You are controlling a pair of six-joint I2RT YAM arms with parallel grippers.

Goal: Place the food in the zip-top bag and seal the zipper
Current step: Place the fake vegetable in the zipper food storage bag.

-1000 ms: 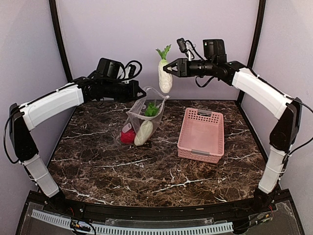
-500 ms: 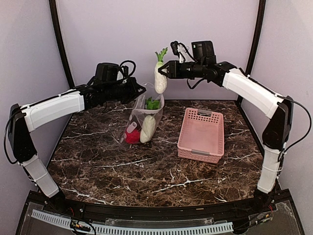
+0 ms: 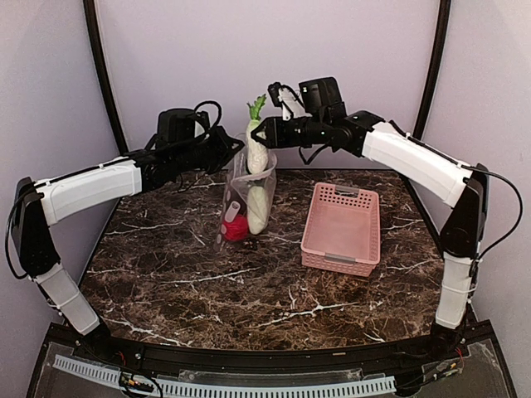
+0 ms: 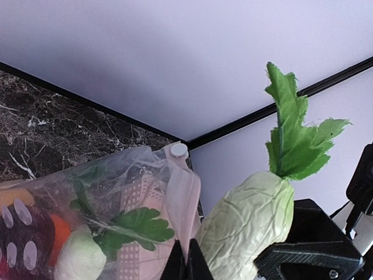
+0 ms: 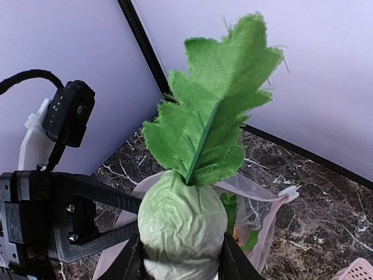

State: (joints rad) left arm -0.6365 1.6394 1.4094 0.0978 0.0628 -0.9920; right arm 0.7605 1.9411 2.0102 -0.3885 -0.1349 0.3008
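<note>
the bag (image 3: 243,195) hangs left of the basket (image 3: 342,228), its top edge pinched tight in the closed left hand (image 3: 235,151); whether its bottom touches the counter (image 3: 249,282) i cannot tell. inside it sit a white radish (image 3: 258,209), a red piece (image 3: 236,229), a green leafy sprig (image 4: 137,224) and an orange piece (image 4: 60,236) (the left wrist view shows these last two through the plastic). the right hand (image 3: 260,133) grips a second radish (image 3: 256,154) by its body, leaves up, at the bag's mouth. the mouth's rim, with its white slider (image 4: 179,150), lies just beside that radish. bare counter runs from the basket's near side toward the arm bases.
</note>
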